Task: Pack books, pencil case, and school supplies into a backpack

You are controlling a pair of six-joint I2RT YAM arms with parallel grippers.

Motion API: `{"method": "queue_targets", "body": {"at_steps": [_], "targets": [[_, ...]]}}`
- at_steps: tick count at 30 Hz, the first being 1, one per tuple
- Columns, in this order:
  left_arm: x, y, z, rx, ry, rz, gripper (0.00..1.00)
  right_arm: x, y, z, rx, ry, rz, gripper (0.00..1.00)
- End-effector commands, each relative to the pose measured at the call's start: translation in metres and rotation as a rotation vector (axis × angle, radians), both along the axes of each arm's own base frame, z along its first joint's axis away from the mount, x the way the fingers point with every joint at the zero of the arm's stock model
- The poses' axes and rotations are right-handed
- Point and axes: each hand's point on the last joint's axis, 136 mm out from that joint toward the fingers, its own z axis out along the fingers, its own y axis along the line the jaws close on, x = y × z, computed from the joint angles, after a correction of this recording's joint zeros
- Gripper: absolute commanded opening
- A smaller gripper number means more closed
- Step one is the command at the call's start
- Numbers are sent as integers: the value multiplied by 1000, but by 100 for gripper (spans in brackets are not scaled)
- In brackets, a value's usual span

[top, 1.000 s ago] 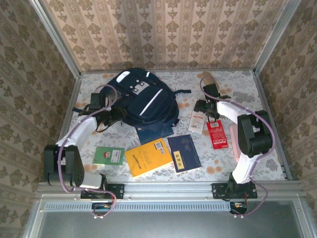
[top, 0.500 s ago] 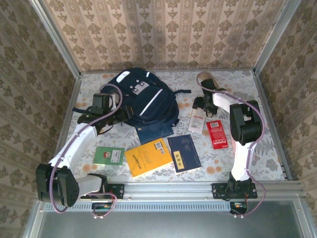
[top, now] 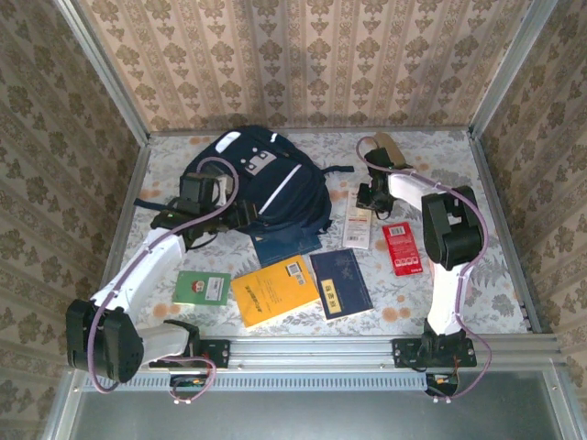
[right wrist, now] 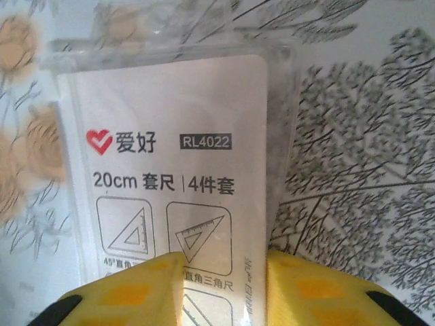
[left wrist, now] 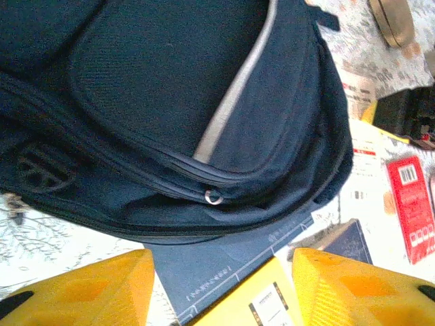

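**1. Backpack**. Dark navy with thin white stripes. It lies flat in the upper centre of the top view on the floral table, with a pale patch toward its upper left. In the left wrist view its zipped front pocket takes up the upper half, with a small metal zip ring at the seam.

**2. Left gripper**. It sits at the backpack's lower left edge. In the wrist view the yellow fingers are in the bottom corners, spread wide with nothing between them.

**3. Right gripper**. It is to the right of the backpack, over the upper end of the white printed packet. In the wrist view its fingers stand at the bottom edge, drawn fairly close, with a strip of the packet's printed card between them. From this angle it cannot be told whether they pinch the packet or merely rest on it.

**4. Books.**
- The first navy book is partly under the backpack's lower edge.
- The second navy book has a cream label strip and lies in the lower centre.
- The orange-yellow book lies just beside it on the left.
- The green-and-white book lies in the lower left, apart from the others.

**5. Supplies.**
- The red pack lies just right of the packet.
- The tan oblong thing is in the upper right, near the back wall.
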Motion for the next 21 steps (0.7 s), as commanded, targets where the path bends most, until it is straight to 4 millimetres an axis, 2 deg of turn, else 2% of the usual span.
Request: {"method": "queue_targets", "body": {"at_steps": [1,3,4,5,9,11,16,21], "targets": [[-4,-14,8,21,-22,-60,57,-22,20,11,77,22,63,26],[-7,-25,8,23,-28,-87,57,-22,25,18,115,-7,69,18],[-6,-28,7,23,-29,-92,57,-24,29,22,144,-14,72,17],[-12,-40,6,25,-26,-131,57,-24,35,27,190,-28,76,16],[-21,-64,-4,26,-3,-202,56,-30,56,45,367,-79,75,10],[-24,-73,-8,15,8,-225,56,-33,60,51,437,-96,61,8],[-27,-80,-12,12,18,-244,55,-39,67,64,516,-121,57,2],[-28,-78,-7,14,3,-238,55,-42,55,82,459,-180,44,0]]}}
